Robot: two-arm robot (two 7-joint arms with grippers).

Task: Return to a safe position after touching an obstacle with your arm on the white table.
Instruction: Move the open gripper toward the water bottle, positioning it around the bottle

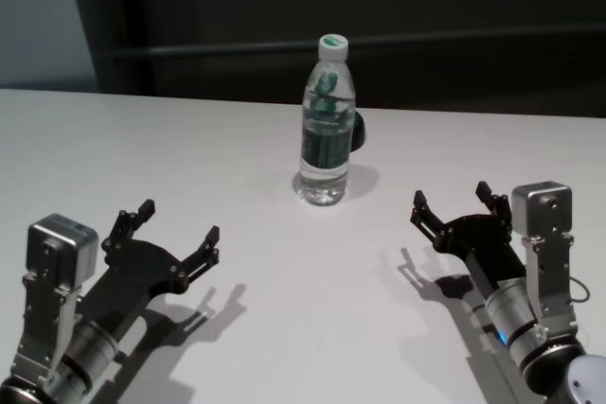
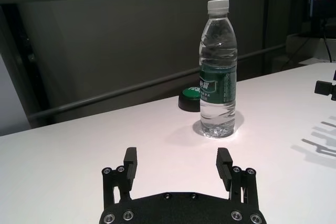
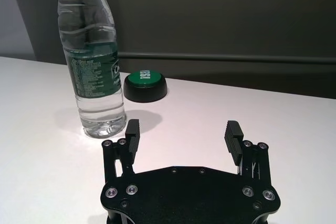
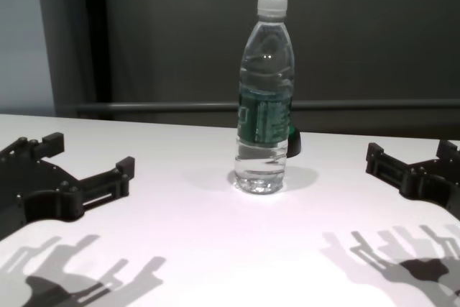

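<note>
A plain robot test lab or demo room is showing here. A wide, bare white desk (image 1: 189, 149) is filling the foreground, and dark grey wall panels with a horizontal rail (image 4: 165, 107) are running behind it. A green-topped push button in a black housing (image 3: 145, 85) is sitting on the desk, the kind used with test rigs.

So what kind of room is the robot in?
Probably a robot test lab, not a home. There's a plain white table holding only a water bottle and a green-topped button, a dark wall behind, and the left gripper and right gripper open.
</note>
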